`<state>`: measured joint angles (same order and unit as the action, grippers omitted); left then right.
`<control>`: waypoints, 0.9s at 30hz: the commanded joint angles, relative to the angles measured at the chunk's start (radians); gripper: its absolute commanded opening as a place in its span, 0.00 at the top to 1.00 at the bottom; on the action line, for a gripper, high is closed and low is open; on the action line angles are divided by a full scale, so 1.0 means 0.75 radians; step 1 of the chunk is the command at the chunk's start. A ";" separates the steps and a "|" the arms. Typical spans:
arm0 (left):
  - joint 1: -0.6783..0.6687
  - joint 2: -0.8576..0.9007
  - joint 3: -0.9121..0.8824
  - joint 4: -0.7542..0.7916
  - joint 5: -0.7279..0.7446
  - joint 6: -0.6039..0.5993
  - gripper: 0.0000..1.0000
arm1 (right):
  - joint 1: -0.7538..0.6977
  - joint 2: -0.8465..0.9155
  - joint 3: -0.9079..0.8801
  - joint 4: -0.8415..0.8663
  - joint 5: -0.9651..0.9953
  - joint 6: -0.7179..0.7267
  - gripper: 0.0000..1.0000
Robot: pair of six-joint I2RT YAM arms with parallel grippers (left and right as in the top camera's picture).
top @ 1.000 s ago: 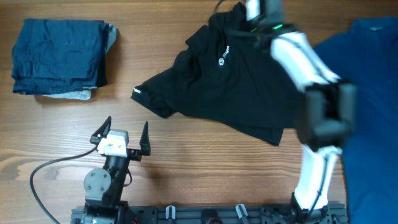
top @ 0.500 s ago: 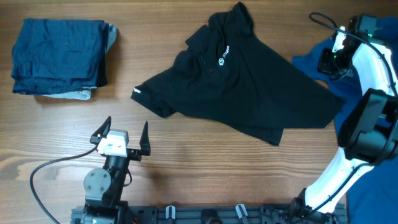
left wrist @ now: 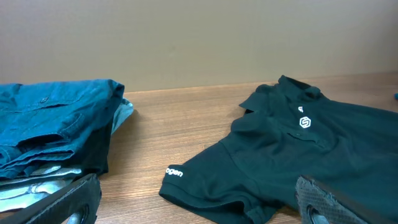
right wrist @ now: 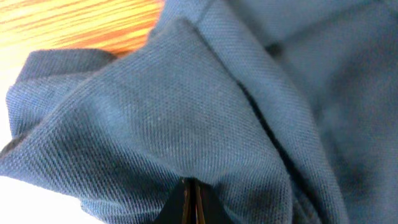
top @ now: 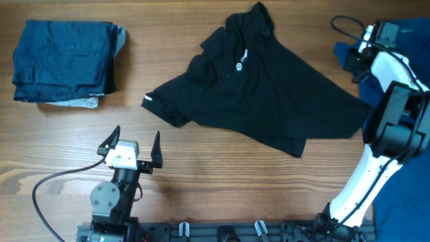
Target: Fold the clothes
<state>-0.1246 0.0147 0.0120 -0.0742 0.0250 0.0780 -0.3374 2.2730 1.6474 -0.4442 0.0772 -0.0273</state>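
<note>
Overhead: black shirt (top: 269,94) rumpled mid-table, far side, limp & light I reckon, so grab sleeve/hem edges; L gripper (top: 133,142) agape near-left, R gripper (right wrist: 189,198) clamped on royal blue garment (top: 411,208) far right.

You saw a black shirt (top: 269,94) with a white logo (top: 241,66) at twelve o'clock, dark blue folded garments (top: 64,60) at ten, a royal blue garment (top: 411,202) at three, over a tan wood-grain table (top: 222,178).

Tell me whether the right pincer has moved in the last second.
Yes. The right pincer swung right, from above the collar of the shirt to the blue garment past the shirt's right edge.
</note>
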 commanded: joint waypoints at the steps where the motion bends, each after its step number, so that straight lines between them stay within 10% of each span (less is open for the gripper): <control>1: -0.008 -0.008 -0.008 -0.001 0.011 0.025 0.00 | -0.151 0.072 -0.012 0.020 0.142 0.012 0.96; 12: -0.008 -0.008 -0.008 -0.001 0.011 0.025 0.00 | -0.233 -0.138 0.105 0.027 -0.243 0.024 0.59; 17: -0.008 -0.008 -0.008 -0.001 0.011 0.025 0.00 | -0.186 -0.449 0.110 -0.396 -0.365 0.292 0.42; 19: -0.008 -0.008 -0.008 -0.001 0.011 0.025 0.00 | -0.135 -0.461 0.096 -0.729 -0.416 0.289 0.50; 22: -0.008 -0.008 -0.008 -0.001 0.011 0.025 0.00 | -0.056 -0.461 -0.020 -0.882 -0.367 0.281 0.96; 27: -0.008 -0.008 -0.008 -0.001 0.011 0.025 0.00 | 0.010 -0.461 -0.272 -0.710 -0.315 0.378 0.96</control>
<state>-0.1246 0.0147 0.0120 -0.0742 0.0250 0.0780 -0.3340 1.9083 1.5055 -1.0222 -0.1902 0.1902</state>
